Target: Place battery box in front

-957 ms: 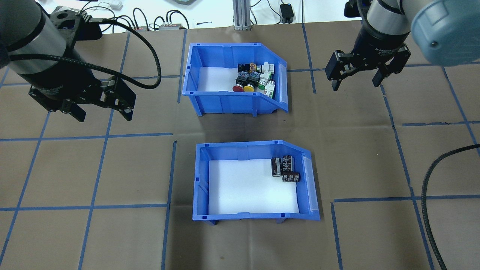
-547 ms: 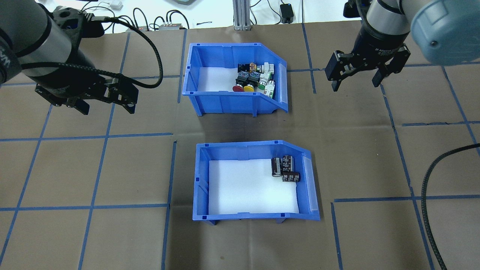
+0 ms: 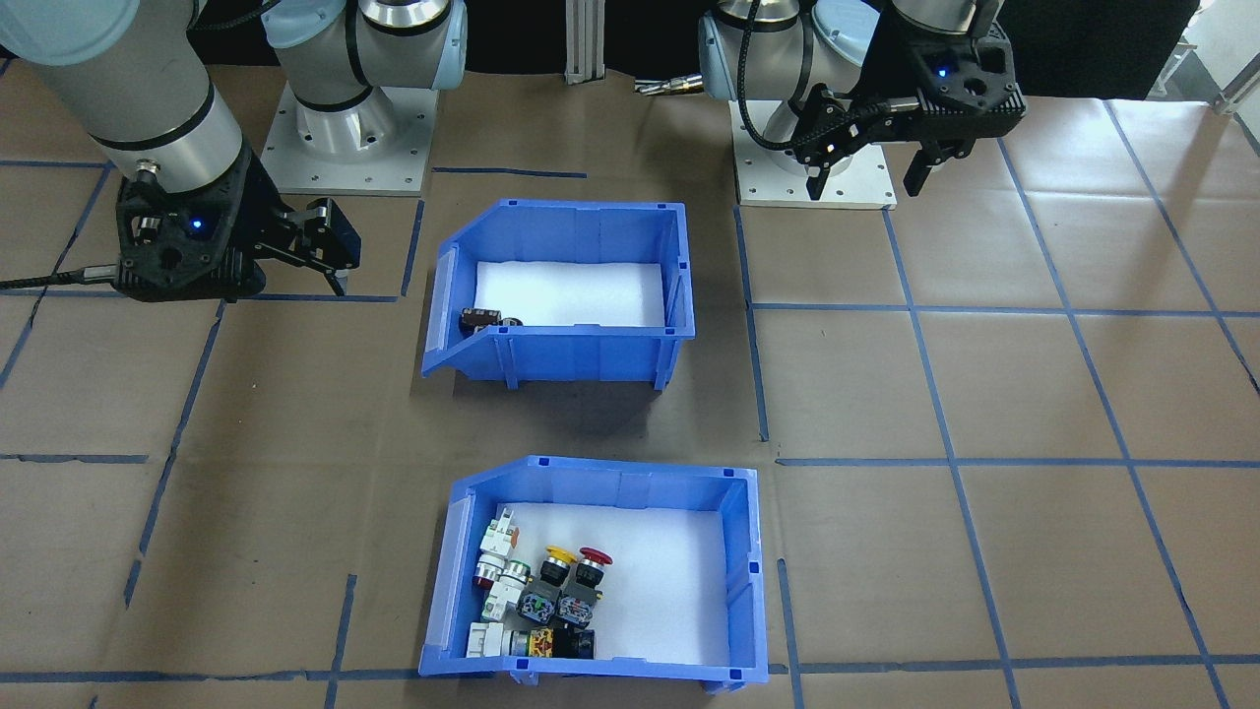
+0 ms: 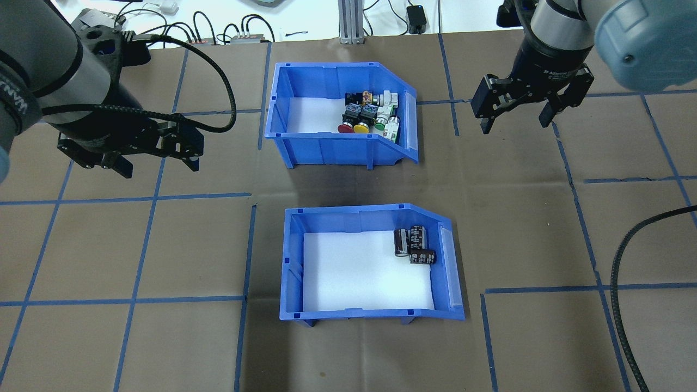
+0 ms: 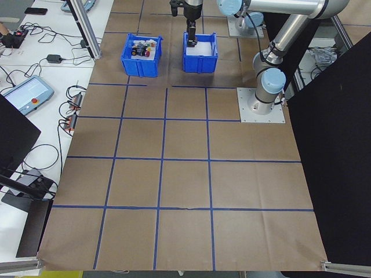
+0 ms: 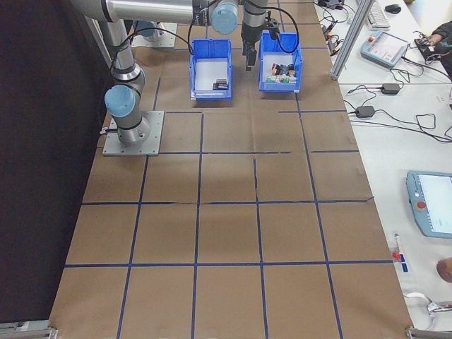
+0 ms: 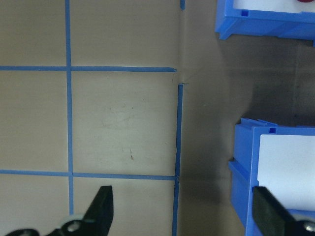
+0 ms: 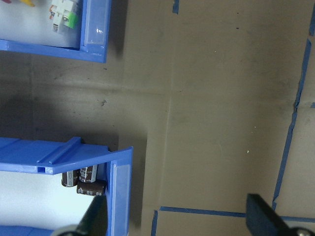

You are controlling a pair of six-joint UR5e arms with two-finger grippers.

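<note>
At 6 o'clock overhead, battery box (image 4: 370,264) sits untouched on the bench (image 4: 544,218), switch bin (image 4: 340,114) at 12. Left hand (image 4: 155,155) and right hand (image 4: 517,111) both gape, empty. Grasp and move not yet done.

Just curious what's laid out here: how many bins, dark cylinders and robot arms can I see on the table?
Blue bins: 2, the battery box and the switch bin
Dark cylindrical cells: 3
Robot arms: 2, left end effector and right end effector both open and empty
Total: 7
</note>
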